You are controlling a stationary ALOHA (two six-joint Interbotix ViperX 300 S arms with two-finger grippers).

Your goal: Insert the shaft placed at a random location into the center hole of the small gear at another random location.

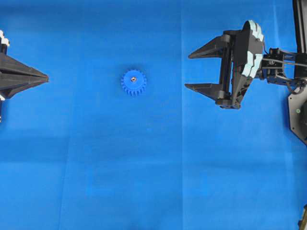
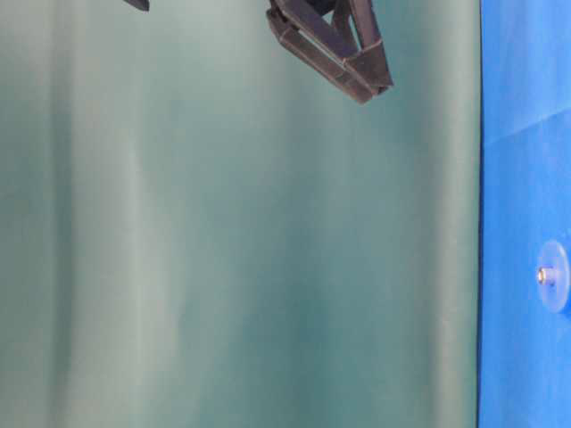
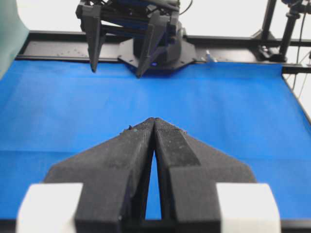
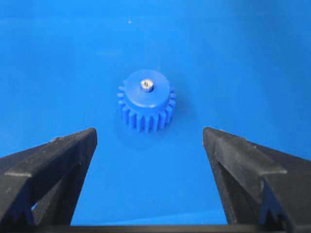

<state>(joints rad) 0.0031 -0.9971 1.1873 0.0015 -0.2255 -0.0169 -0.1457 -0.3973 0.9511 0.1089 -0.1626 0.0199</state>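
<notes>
The small gear [image 1: 133, 83] lies flat on the blue cloth, left of the middle. The silvery shaft [image 1: 134, 77] stands upright in its hub, and the center hole is hidden under it. In the right wrist view the gear [image 4: 146, 104] with the shaft [image 4: 146, 85] sits ahead of my right gripper [image 4: 149, 135], centred between the wide-open fingers and apart from them. From overhead, the right gripper [image 1: 188, 71] is open and empty, well to the right of the gear. My left gripper [image 1: 47, 76] rests at the left edge, tips shut [image 3: 154, 119], holding nothing.
Blue cloth [image 1: 153, 182] covers the whole table. A green backdrop [image 2: 241, 250] rises behind it. The right arm's base [image 3: 155, 46] and a black frame rail [image 3: 233, 41] stand at the far side in the left wrist view.
</notes>
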